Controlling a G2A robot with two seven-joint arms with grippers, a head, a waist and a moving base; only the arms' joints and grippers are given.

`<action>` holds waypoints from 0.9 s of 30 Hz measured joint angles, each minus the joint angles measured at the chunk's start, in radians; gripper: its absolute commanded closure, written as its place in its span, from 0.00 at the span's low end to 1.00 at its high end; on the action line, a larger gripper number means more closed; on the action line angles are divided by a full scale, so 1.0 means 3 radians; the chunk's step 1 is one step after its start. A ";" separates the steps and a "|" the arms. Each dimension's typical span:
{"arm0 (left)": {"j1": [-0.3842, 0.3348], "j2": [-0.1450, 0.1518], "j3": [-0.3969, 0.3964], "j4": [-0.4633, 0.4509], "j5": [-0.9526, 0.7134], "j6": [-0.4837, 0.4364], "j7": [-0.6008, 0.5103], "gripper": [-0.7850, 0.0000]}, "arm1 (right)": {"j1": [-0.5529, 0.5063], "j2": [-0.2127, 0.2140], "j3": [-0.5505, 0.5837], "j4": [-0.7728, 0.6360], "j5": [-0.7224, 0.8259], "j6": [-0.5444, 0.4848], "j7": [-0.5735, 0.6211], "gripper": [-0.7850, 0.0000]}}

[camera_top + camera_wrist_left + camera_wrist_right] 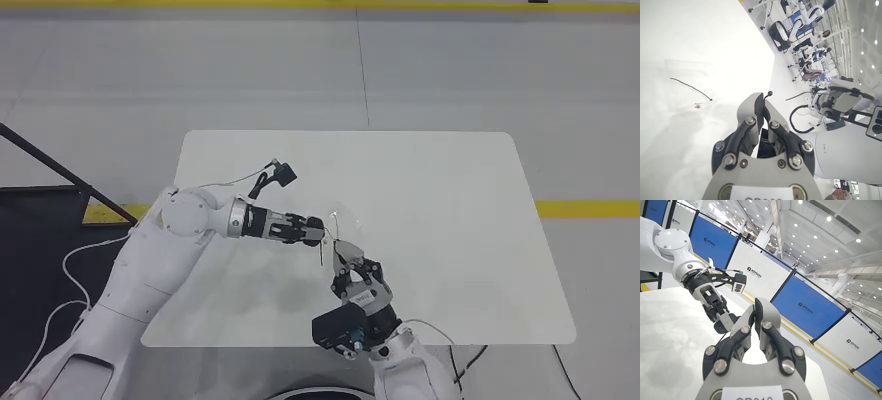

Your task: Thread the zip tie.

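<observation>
Tie (765,97) threading takes two claws, so both sit close together over the table (450,200), a bit in from its near edge. Closest to that edge is the right claw (755,306). Its fingers are pressed together, and I cannot see anything between them. A thin dark strip (795,97) sticks out beside that claw. It may be the tail of the tie, held up so it can be poked through, but I cannot tell. Just past it is the left claw (762,100), clamped on the tie right under its head (770,93). The little square head pokes out past the fingertips. I think it is held this way so the hole stays free and steady for the tail to go in. Farther on, toward the middle of the table, a second tie (691,86) lies flat in a clear tray (687,62). It is close to the tips of both claws.
</observation>
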 measured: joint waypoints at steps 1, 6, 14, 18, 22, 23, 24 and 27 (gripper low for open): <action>-0.0014 -0.0004 0.0012 0.0026 -0.0024 -0.0006 -0.0007 1.00 | 0.0000 0.0004 -0.0005 0.0002 -0.0006 0.0003 0.0007 1.00; -0.0076 -0.0016 0.0059 0.0128 -0.0080 -0.0044 -0.0016 1.00 | 0.0021 0.0023 -0.0029 0.0008 -0.0023 0.0000 0.0059 1.00; -0.0096 -0.0018 0.0070 0.0158 -0.0104 -0.0040 -0.0023 1.00 | 0.0054 0.0052 -0.0065 0.0011 -0.0036 0.0068 0.0115 1.00; -0.0096 -0.0018 0.0070 0.0158 -0.0103 -0.0040 -0.0023 1.00 | 0.0078 0.0062 -0.0089 0.0032 -0.0045 0.0125 0.0153 1.00; -0.0096 -0.0018 0.0070 0.0158 -0.0103 -0.0040 -0.0023 1.00 | 0.0119 0.0062 -0.0131 0.0049 -0.0068 0.0234 0.0290 1.00; -0.0096 -0.0018 0.0070 0.0158 -0.0103 -0.0040 -0.0023 1.00 | 0.0131 0.0063 -0.0137 0.0055 -0.0061 0.0235 0.0302 1.00; -0.0096 -0.0018 0.0070 0.0158 -0.0103 -0.0040 -0.0023 1.00 | 0.0142 0.0065 -0.0141 0.0061 -0.0054 0.0235 0.0313 1.00; -0.0096 -0.0018 0.0070 0.0158 -0.0103 -0.0040 -0.0023 1.00 | 0.0172 0.0071 -0.0153 0.0080 -0.0040 0.0232 0.0340 1.00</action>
